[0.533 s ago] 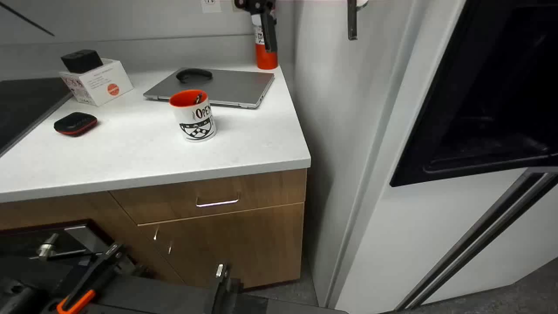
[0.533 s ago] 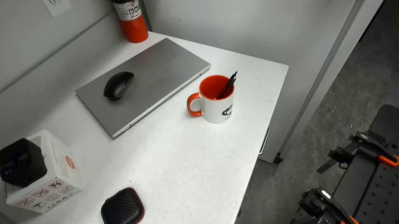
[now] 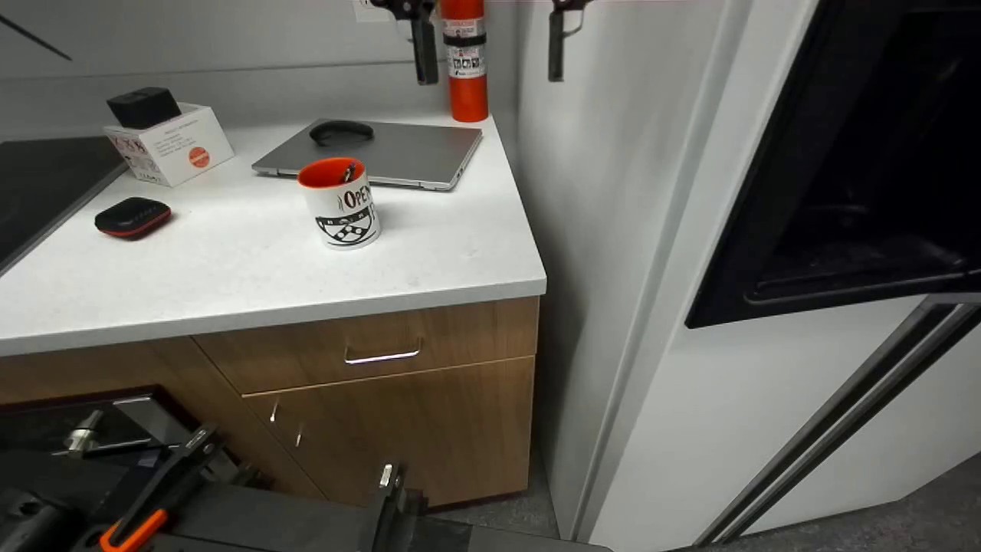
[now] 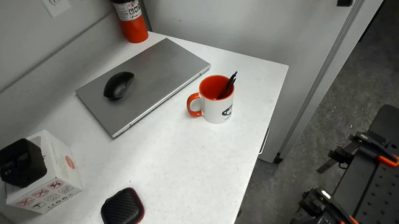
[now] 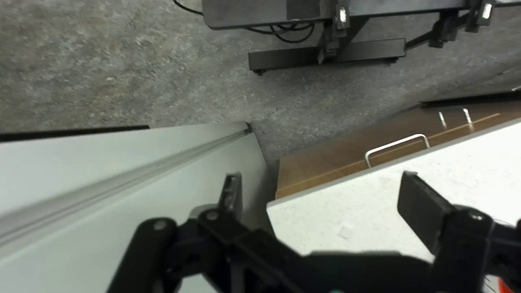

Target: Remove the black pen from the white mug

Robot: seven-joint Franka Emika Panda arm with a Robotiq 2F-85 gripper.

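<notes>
The white mug point(image 3: 346, 218) stands upright on the white counter in both exterior views. Its inside and handle are red, and black print is on its side point(image 4: 218, 110). The black pen point(image 4: 230, 82) leans in the mug against the rim, its top end sticking out; its top also shows in an exterior view point(image 3: 349, 173). Its lower end is hidden inside the mug. My gripper point(image 3: 491, 80) is open and empty, high above the counter and apart from the mug. In the wrist view its fingers point(image 5: 320, 176) are spread over the counter corner. A red sliver shows at the lower right there; I cannot tell what it is.
A grey laptop point(image 4: 150, 78) with a black mouse point(image 4: 119, 85) lies behind the mug. A red fire extinguisher point(image 3: 466, 84) stands at the wall. A white box point(image 3: 180, 146) bears a black block point(image 3: 144, 107). A black case point(image 4: 122, 211) lies nearby. A grey panel point(image 3: 613, 192) rises beside the counter.
My gripper has moved left and slightly down in the exterior views, uncovering the fire extinguisher. It stays open. The mug and pen have not moved.
</notes>
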